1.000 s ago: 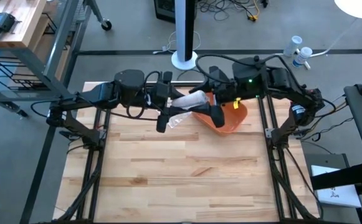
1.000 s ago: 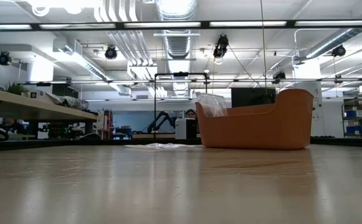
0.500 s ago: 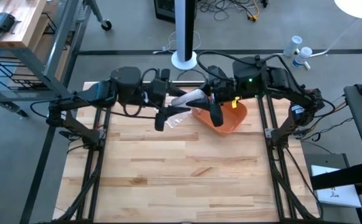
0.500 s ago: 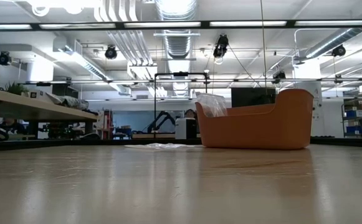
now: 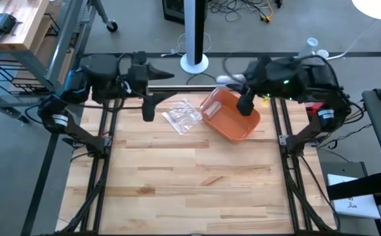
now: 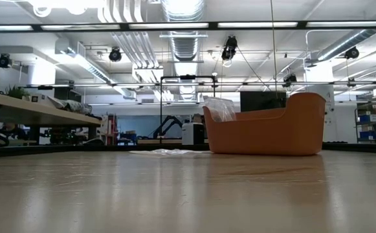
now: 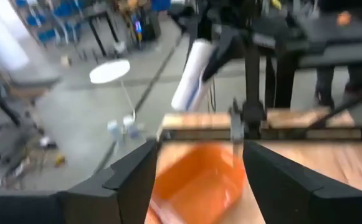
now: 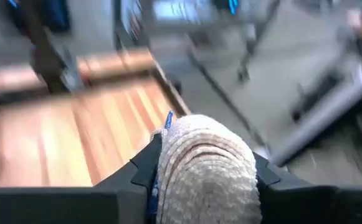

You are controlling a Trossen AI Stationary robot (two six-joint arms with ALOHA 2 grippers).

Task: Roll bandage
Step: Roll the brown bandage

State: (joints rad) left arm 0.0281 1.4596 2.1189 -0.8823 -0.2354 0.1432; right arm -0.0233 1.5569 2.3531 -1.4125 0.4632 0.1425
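Now we see the rolled white bandage (image 8: 204,171) pinched between the two dark fingers of the right gripper (image 8: 202,168); in the right wrist view the spiral end of the roll fills the gap between the fingers. In the high view this gripper (image 5: 224,79) is raised over the far edge of the table, just beyond the far rim of the orange plastic tub (image 5: 231,115), and the roll shows there as a pale blur.

On the left, the left gripper (image 5: 148,110) is over the far left part of the light wooden table (image 5: 190,177), well apart from the tub. Its jaws are spread and hold nothing; in the left wrist view we see the tub and the white roll (image 7: 192,74) through the open gap between its fingers (image 7: 134,180).

Between the two grippers, a clear, crumpled plastic bag (image 5: 181,116) lies flat on the wood, just left of the tub. In the low view, the tub (image 6: 265,133) stands at the far side of the table.
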